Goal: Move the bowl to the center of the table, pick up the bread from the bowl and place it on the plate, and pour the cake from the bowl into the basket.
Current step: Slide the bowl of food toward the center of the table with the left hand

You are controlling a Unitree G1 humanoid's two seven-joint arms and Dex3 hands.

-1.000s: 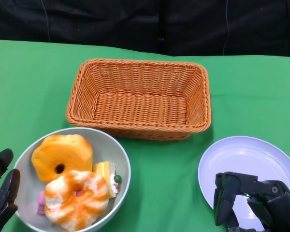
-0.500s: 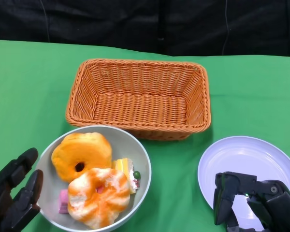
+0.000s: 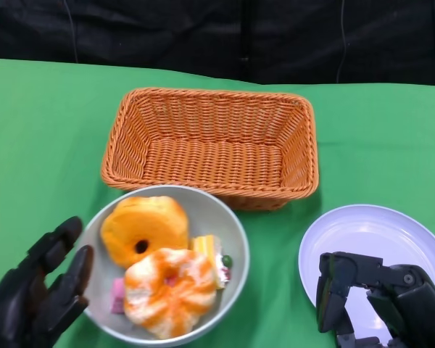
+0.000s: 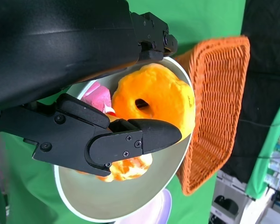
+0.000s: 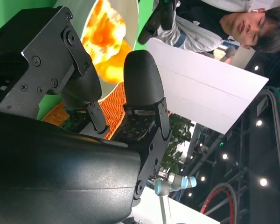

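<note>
Bowl (image 3: 235,235) holds two bread rings (image 3: 143,230) and cake (image 3: 209,250); basket (image 3: 210,145) sits just behind. Left robot hand (image 3: 40,293) spread beside the bowl, possibly touching; right robot hand (image 3: 366,301) curled over the plate (image 3: 370,232).

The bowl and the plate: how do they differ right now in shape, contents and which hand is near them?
The bowl is deep and grey; the plate is flat and white. The bowl holds two ring-shaped breads and cake pieces; the plate holds no food. The left hand is against the bowl's side; the right hand hovers over the plate. Both are round and sit on green cloth.
</note>
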